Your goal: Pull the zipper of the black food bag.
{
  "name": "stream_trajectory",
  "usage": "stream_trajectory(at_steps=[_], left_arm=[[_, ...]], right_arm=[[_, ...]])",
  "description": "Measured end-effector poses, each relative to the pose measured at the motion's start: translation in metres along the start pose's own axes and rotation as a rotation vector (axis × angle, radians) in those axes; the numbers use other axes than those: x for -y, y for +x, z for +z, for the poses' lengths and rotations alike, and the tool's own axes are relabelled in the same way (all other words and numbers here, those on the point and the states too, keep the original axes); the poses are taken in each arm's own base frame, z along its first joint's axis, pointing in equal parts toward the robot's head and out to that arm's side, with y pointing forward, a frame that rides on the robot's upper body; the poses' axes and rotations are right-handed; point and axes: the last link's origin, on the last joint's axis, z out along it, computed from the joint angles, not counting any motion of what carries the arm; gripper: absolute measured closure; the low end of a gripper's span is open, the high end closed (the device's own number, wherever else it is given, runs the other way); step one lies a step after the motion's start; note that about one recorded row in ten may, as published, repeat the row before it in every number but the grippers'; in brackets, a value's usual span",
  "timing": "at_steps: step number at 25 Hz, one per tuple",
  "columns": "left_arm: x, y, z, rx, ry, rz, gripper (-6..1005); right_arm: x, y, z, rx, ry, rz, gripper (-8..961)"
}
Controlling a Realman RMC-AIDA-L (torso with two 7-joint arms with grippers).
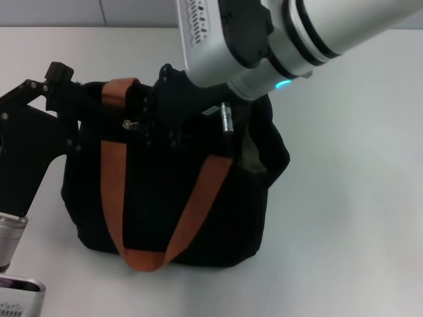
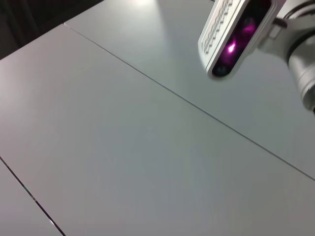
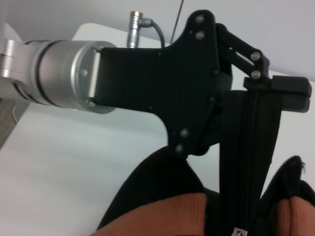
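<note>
- The large soft black fabric food bag [image 1: 172, 198], with orange-brown webbing strap handles [image 1: 198, 198], stands upright on the white desk [image 1: 357, 218], about midway between its left and right edges and closer to the far edge than the near one
- The small shiny silver zipper pull tab [image 1: 128, 124] sits on the black zip track along the bag's top, toward the left end of the opening
- Your left end effector [image 1: 59, 82] is closed on the left end of the bag's top band; in the right wrist view its fingers [image 3: 288, 91] clamp the end of the zip track, so it looks to be anchoring the bag
- Your right end effector [image 1: 162, 109] is down at the bag's mouth, right beside the pull tab; you cannot tell from these views whether it is open or closed, or whether it has the tab
- Expect the bag to be light and floppy: the fabric will likely fold and drag along instead of resisting, so the anchoring grip matters
- The tab is tiny, thin and probably slick metal; take it flat between the fingertips, near its free end
- Pull along the track's line, toward the right end of the opening; a pull upward would probably lift the bag
</note>
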Motion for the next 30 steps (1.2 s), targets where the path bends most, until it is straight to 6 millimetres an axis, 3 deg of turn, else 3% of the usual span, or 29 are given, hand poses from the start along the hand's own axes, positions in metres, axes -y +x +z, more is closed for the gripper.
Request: stream_trajectory(at_steps=[15, 20, 30], left_arm=[[0.000, -0.005, -0.001, 0.045, 0.010, 0.003, 984], [-0.001, -0.004, -0.001, 0.039, 0.002, 0.000, 984], [-0.001, -0.003, -0.002, 0.033, -0.002, 0.003, 983]], right_arm=[[-0.009, 0.023, -0.031, 0.028, -0.016, 0.137, 862], [-0.009, 0.023, -0.039, 0.082, -0.007, 0.193, 954], [0.000, 0.001, -0.034, 0.099, -0.022, 0.346, 818]])
